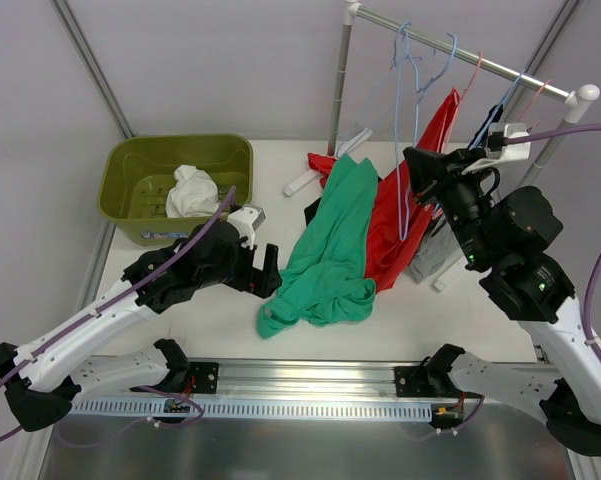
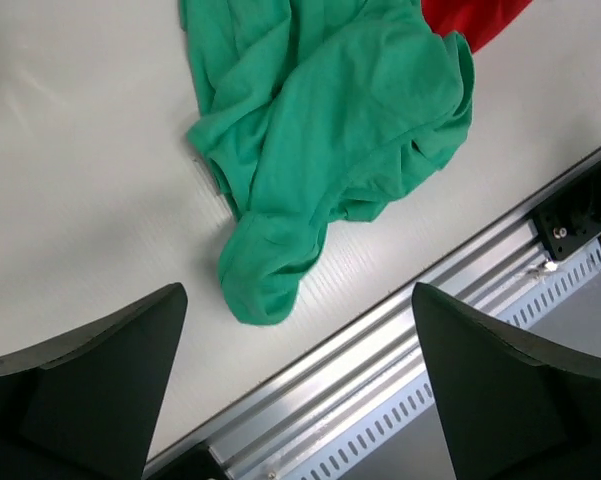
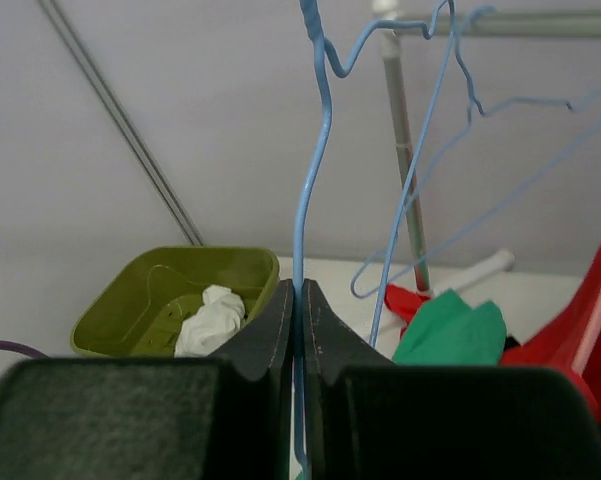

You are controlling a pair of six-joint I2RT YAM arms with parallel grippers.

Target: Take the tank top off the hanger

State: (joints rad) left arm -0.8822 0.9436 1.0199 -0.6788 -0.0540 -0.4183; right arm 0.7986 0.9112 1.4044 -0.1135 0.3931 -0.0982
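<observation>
A green tank top [image 1: 330, 250] lies crumpled on the white table, free of any hanger; it also shows in the left wrist view [image 2: 330, 130] and the right wrist view [image 3: 450, 335]. My right gripper [image 1: 417, 165] is shut on the wire of a bare light-blue hanger [image 1: 401, 100], which still hooks on the rack's rail [image 1: 460, 50]. In the right wrist view the gripper [image 3: 298, 290] pinches the blue wire [image 3: 315, 150] between its pads. My left gripper [image 1: 270, 270] is open and empty, well above the table just left of the tank top's lower end [image 2: 298, 295].
A red garment [image 1: 395, 220] hangs from another hanger on the rail, beside the tank top. A second blue hanger [image 1: 435, 60] hangs empty. An olive bin [image 1: 120, 170] with a white cloth [image 1: 190, 190] stands at the back left. A metal rail [image 1: 310, 380] runs along the near edge.
</observation>
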